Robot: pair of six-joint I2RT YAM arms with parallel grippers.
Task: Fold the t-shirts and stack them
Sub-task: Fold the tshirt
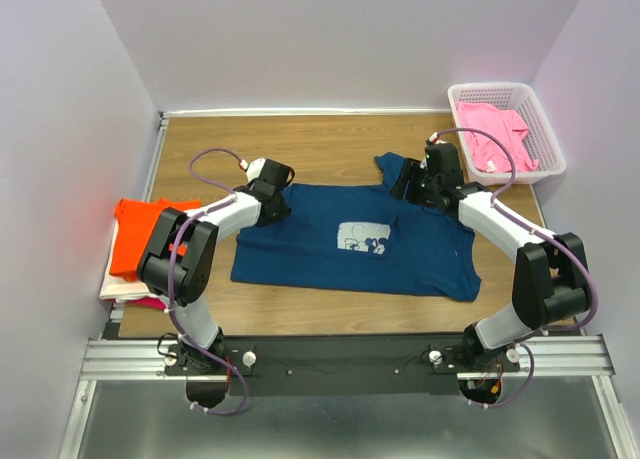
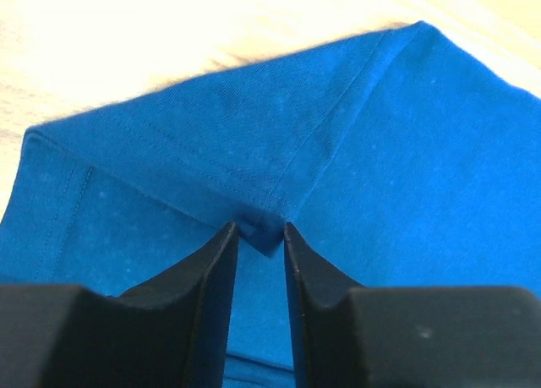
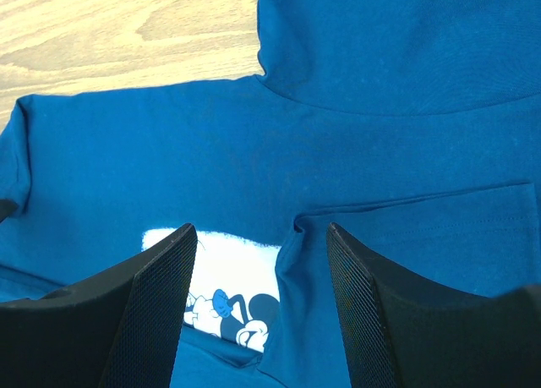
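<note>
1. Your big dark blue cloth t-shirt with the white cartoon print lies flat in the middle of the brown wooden worktop, print side up. It is spread out so it can be folded.
2. Your left tool is pinching a small fold of the blue cloth where two seams meet. In the overhead view that is the shirt's upper left corner. A pinch there lets you lift that side and lay it over.
3. Your right tool is spread wide, with nothing gripped. It hangs over the shirt's upper right part, above a folded edge of cloth beside the print. I think it is lined up to grab that edge. I cannot tell if it touches the cloth.
4. One short sleeve pokes out at the top of the shirt, near the right tool.
5. The folded orange t-shirt sits on a small pile at the left edge of the overhead view. Some white cloth and magenta cloth peek out under it. That looks like the stack where the blue shirt should go.
6. A pink t-shirt lies crumpled in the white plastic lattice basket at the upper right, not folded yet.
7. The left pinch is small, so the cloth could slip out if you pull fast.
</note>
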